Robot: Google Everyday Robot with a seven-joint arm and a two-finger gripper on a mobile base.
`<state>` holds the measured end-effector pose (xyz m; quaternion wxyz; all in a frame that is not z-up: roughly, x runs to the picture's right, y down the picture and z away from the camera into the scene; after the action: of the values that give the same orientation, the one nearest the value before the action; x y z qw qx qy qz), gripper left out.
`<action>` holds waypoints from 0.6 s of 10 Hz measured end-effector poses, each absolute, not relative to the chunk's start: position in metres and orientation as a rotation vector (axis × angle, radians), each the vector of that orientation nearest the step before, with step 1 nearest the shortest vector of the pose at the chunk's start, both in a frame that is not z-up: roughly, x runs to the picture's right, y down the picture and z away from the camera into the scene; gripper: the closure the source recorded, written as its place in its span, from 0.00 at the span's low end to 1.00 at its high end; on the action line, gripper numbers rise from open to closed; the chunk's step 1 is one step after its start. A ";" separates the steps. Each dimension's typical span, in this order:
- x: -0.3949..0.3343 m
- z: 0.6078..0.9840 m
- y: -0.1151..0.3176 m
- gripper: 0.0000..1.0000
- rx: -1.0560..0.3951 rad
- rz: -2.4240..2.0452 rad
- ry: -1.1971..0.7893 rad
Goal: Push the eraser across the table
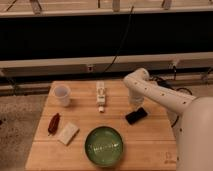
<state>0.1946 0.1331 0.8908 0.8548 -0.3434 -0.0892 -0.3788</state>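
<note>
Since the shut, empty pincer [135, 101] hangs just beside the eraser [136, 115], it should drop low and shove its long edge steadily across the counter [150, 137]

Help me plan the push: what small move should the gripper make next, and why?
Probably slide the shut gripper toward the eraser until it touches: the gripper sits just beyond the eraser's far edge, over the table, apparently not touching it.
</note>
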 end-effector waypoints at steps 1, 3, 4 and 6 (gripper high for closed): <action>0.195 0.891 0.134 0.99 -0.723 -0.799 -0.187; 0.196 0.890 0.135 0.99 -0.726 -0.804 -0.187; 0.196 0.890 0.136 0.99 -0.726 -0.809 -0.186; 0.196 0.890 0.136 0.99 -0.725 -0.822 -0.183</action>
<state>0.1955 0.1364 0.8901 0.8497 -0.3440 -0.0871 -0.3900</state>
